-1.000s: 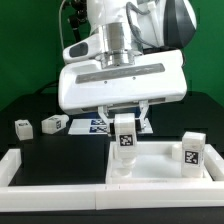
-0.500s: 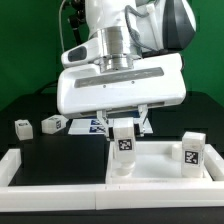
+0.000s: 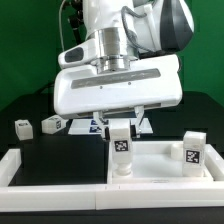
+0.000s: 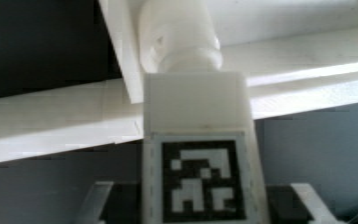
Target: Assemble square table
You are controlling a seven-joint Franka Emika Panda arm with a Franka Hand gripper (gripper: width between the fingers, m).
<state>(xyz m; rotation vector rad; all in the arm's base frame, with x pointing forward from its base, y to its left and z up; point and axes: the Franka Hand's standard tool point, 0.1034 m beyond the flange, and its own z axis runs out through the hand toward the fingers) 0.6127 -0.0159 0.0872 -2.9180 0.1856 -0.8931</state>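
The square table's white slab (image 3: 160,166) lies flat at the exterior view's right. My gripper (image 3: 120,128) is shut on a white tagged leg (image 3: 121,148), which stands upright at the slab's left corner, its foot at the slab. In the wrist view the leg (image 4: 197,120) fills the middle, tag facing the camera, with my gripper (image 4: 197,205) around it and one finger (image 4: 112,204) showing on each side. A second tagged leg (image 3: 190,152) stands upright at the slab's right corner. Two more legs (image 3: 22,127) (image 3: 53,123) lie on the black table at the left.
A long white border rail (image 3: 50,172) runs along the front and the left. The marker board (image 3: 92,125) lies behind my gripper, mostly hidden by it. The big white hand body (image 3: 120,85) hides the middle of the scene.
My gripper has sunk a little and shifted slightly toward the exterior view's left, and the held leg has gone with it. The other legs have not moved.
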